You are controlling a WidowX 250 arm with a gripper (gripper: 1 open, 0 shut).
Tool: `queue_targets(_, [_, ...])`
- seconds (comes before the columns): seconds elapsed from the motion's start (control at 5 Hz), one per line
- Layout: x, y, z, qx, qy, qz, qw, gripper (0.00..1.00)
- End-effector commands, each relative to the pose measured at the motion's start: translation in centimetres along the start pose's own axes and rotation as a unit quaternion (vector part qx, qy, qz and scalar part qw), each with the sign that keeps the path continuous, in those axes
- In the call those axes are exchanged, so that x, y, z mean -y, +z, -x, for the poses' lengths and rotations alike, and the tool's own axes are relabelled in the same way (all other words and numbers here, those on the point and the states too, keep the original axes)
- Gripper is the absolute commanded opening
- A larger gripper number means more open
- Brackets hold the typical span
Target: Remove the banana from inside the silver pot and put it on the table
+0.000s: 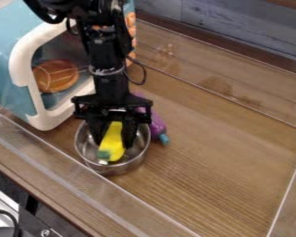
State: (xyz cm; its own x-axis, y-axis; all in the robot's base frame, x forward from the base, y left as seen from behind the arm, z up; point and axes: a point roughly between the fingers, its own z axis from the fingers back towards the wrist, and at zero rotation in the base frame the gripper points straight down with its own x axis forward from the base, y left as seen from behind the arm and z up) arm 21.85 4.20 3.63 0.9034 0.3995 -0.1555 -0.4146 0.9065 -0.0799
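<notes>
"Where was the banana?" she asked.

"In the silver pot (pixel 129 165), the yellow banana (pixel 111 142) leaning with its green tip low, near the pot's front wall, and its upper end between the fingers of the claw (pixel 115 128)."

"And the claw itself?"

"Drawn in narrow, closed on the banana, as far as I could judge. The dark fingers hid most of the contact."

"How would it have handled?"

"Light, I'd guess, and fairly stiff, like hollow plastic. Hard to bruise, but smooth and curved, so it could have rolled or swung in a loose grip."

"Best place to take hold?"

"Across the thick middle, on both flanks. A hold near the upper end would have let the green tip droop and catch the rim on its way to the table (pixel 225 153)."
</notes>
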Motion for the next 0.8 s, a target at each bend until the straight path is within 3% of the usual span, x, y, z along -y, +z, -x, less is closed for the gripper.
queue_targets(0.0, [0.7, 2.2, -0.4, 0.026, -0.004, 0.012, 0.9996, 0.00])
queue_targets(0.6, [1.8, 4.7, -0.2, 0.030, -0.006, 0.029, 0.9991, 0.00])
